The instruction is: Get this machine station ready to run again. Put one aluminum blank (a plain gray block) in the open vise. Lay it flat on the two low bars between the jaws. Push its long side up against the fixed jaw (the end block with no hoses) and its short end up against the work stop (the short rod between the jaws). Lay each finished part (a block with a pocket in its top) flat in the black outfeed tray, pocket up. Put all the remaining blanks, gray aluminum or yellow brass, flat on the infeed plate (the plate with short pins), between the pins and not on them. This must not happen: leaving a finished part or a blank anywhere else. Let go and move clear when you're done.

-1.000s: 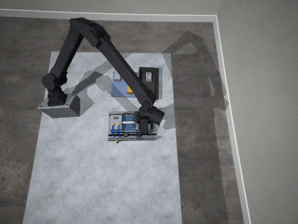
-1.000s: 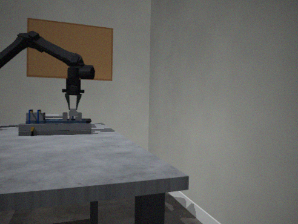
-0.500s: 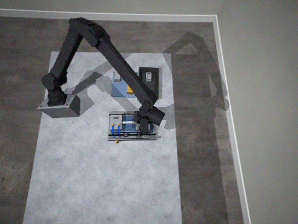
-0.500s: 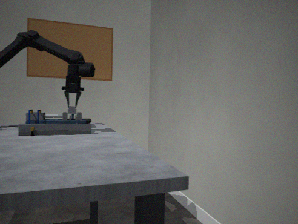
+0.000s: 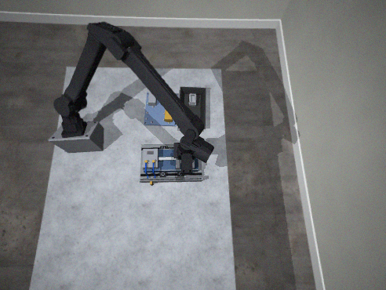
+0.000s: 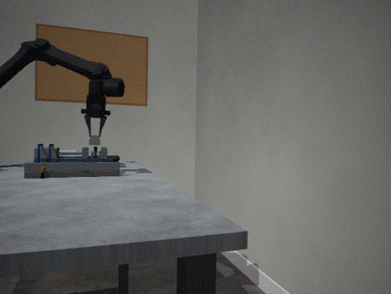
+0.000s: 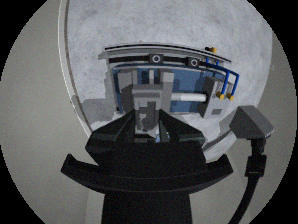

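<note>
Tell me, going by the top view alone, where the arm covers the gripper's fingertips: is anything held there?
Observer: Yes. The exterior view shows the gripper shut on a gray block.
Operator: Is it touching the vise?
Observer: No, the exterior view shows wall between the block's underside and the tops of the jaws.
Operator: And what stands below it?
Observer: The work stop, a short dark rod standing between the two parted jaws in the exterior view.
</note>
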### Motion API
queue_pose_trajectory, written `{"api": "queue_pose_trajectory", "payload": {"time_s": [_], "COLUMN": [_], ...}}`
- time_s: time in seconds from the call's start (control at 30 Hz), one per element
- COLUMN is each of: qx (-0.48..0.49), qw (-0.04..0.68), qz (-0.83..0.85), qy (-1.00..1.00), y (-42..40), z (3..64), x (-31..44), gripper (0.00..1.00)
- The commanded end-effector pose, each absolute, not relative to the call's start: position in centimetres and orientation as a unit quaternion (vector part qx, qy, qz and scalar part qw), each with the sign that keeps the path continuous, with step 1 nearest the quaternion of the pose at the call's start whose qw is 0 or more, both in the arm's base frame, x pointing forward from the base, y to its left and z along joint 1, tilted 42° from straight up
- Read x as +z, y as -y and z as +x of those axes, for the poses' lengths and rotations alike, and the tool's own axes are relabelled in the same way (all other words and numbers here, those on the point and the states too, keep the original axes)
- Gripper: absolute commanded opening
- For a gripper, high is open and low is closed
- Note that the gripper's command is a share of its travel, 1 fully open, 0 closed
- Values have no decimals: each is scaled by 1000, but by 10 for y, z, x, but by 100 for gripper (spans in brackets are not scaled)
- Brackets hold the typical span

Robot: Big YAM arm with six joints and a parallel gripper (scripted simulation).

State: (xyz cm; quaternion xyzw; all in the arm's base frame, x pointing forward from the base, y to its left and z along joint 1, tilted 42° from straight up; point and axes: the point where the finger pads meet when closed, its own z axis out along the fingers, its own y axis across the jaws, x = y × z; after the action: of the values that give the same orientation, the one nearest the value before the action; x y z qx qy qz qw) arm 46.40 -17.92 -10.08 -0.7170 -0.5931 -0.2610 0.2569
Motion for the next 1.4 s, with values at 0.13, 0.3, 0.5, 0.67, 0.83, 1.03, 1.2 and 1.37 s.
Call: {"api": "queue_pose_trajectory", "payload": {"time_s": [0.13, 0.3, 0.5, 0.67, 0.83, 1.03, 1.2, 1.37], "qx": [-276, -272, -267, -268, -270, -270, -263, -256], "qw": [217, 222, 231, 234, 239, 236, 246, 256], "qz": [-722, -724, -729, -731, -731, -735, -741, -746], "qy": [596, 594, 586, 583, 580, 575, 567, 559], "y": [214, 188, 132, 86, 34, 30, 34, 36], "z": [480, 497, 513, 531, 548, 553, 546, 540], "x": [-68, -48, -18, 22, 73, 92, 80, 69], "gripper": [0, 0, 0, 0, 0, 0, 0, 0]}}
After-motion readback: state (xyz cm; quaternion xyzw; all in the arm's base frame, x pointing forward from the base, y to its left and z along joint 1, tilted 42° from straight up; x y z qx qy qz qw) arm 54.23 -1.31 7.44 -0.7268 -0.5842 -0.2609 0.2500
